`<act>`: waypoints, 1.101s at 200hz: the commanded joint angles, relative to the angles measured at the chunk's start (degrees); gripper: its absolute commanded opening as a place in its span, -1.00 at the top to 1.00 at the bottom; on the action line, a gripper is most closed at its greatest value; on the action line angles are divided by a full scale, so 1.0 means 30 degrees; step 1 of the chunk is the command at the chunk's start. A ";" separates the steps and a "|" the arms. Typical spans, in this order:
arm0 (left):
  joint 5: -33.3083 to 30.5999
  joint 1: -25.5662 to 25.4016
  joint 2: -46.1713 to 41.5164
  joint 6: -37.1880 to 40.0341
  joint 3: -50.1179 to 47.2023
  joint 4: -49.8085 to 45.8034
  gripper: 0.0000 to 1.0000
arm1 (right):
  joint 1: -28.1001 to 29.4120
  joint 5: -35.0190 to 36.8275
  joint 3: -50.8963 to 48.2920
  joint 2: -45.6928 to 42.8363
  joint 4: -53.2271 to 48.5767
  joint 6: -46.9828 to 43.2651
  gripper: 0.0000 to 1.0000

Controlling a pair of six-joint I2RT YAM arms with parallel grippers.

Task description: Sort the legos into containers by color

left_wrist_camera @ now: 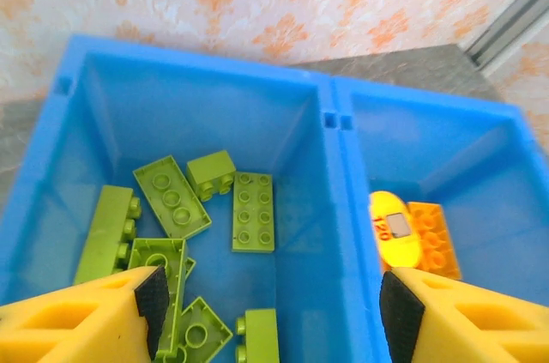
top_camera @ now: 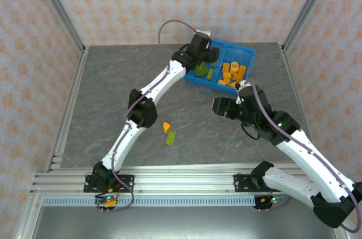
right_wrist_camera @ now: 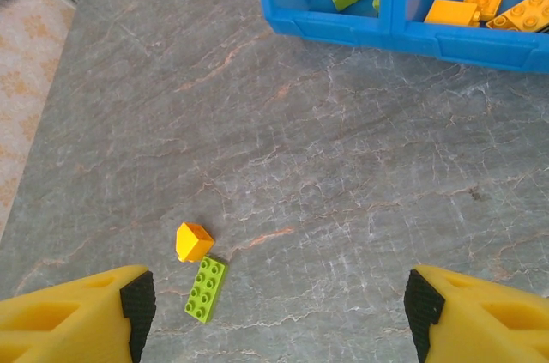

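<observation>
While the right fingers (right_wrist_camera: 137,299) hang apart and empty above the bench (right_wrist_camera: 343,166), the green lego (right_wrist_camera: 206,288) lies toward their left, just beside the orange lego (right_wrist_camera: 194,241), long axis across their closing line. The left fingers (left_wrist_camera: 153,303), also apart, hover farther off over the blue bin (left_wrist_camera: 334,114)

Top camera overlooks the whole table (top_camera: 113,75); both closer wrist cameras share the blue bin (left_wrist_camera: 197,97).

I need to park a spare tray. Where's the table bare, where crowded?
Bare: the table left of the left arm, and the stretch from the loose orange lego and green lego up to the blue bin. Crowded: inside that bin, under the left tool.
</observation>
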 commanded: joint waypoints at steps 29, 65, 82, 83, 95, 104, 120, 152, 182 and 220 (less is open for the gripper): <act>-0.0021 -0.0787 -1.5135 0.1774 -1.6177 0.7509 -0.40 | -0.0005 -0.0572 0.0092 0.1474 0.0876 -0.0005 -0.56; -0.0072 -0.1054 -2.3712 0.3947 -2.3549 0.5726 -0.46 | 0.0108 -0.3599 0.0265 0.3961 0.2229 -0.0341 -0.55; 0.0023 -0.1168 -2.7247 0.5748 -2.5657 0.3407 -0.50 | 0.0421 -0.4805 0.0589 0.5498 0.2895 -0.0482 -0.54; 0.0032 -0.1176 -2.7463 0.5838 -2.5763 0.3202 -0.51 | 0.0442 -0.4824 0.0615 0.5513 0.2940 -0.0492 -0.54; 0.0382 -0.1181 -2.9565 0.7221 -2.6914 0.1086 -0.59 | 0.0882 -0.5062 0.0948 0.6991 0.3237 -0.0675 -0.54; 0.0675 -0.1212 -3.1115 0.8205 -2.7693 -0.0671 -0.69 | 0.1330 -0.5000 0.1277 0.7844 0.3329 -0.0842 -0.54; 0.1044 -0.1212 -3.3244 0.9821 -2.8498 -0.4112 -0.96 | 0.2148 -0.5034 0.2047 0.9455 0.3392 -0.1084 -0.54; 0.1582 -0.1212 -3.6800 1.2279 -3.0340 -0.8452 -0.99 | 0.4281 -0.4622 0.3966 1.3050 0.3199 -0.2917 -0.54; 0.4193 -0.1212 -3.9905 1.5181 -3.3065 -0.8634 -0.99 | 0.5715 -0.2943 0.5931 1.6573 0.2238 -0.5906 -0.56; 0.7474 -0.1212 -4.1718 1.7088 -3.5621 -0.6933 -1.00 | 0.6028 -0.2416 0.6962 1.9442 0.2999 -0.7340 -0.61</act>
